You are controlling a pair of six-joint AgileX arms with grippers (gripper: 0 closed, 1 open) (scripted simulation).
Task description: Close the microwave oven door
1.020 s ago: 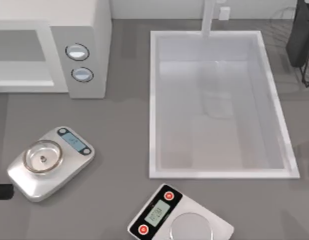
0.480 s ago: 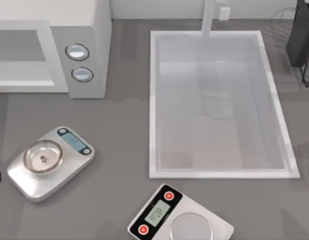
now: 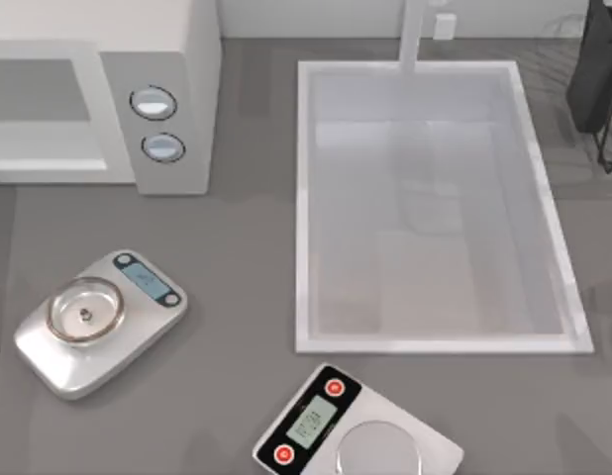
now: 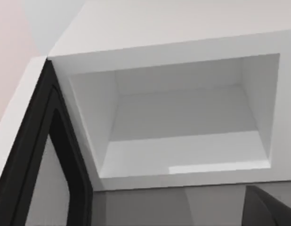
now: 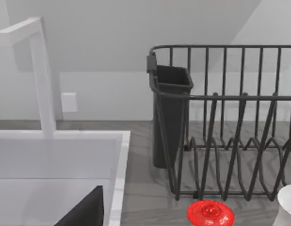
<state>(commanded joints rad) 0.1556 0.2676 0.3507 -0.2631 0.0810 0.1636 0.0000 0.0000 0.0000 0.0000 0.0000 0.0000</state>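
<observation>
The white microwave oven [image 3: 177, 59] stands at the table's back left, with two round dials [image 3: 153, 103] on its grey strip. Its cavity [image 4: 183, 127] is open and bare inside in the left wrist view. The door [image 4: 28, 160] stands swung out at the cavity's hinge side, showing its black inner frame and grey window. A dark corner of my left gripper [image 4: 270, 207] sits in front of the microwave, below the cavity's lip, touching nothing visible. A dark piece of my right gripper [image 5: 86, 212] shows before the sink's right side.
A white sink [image 3: 304, 198] with a faucet [image 5: 42, 75] fills the table's middle. Two silver scales [image 3: 88, 322] [image 3: 360, 435] lie in front. A black dish rack [image 5: 230, 117] stands at the back right, with a red knob [image 5: 210, 213] near it.
A dark shape at the top view's left edge, beside the left scale, has slid out leftward. Nothing else has moved.
</observation>
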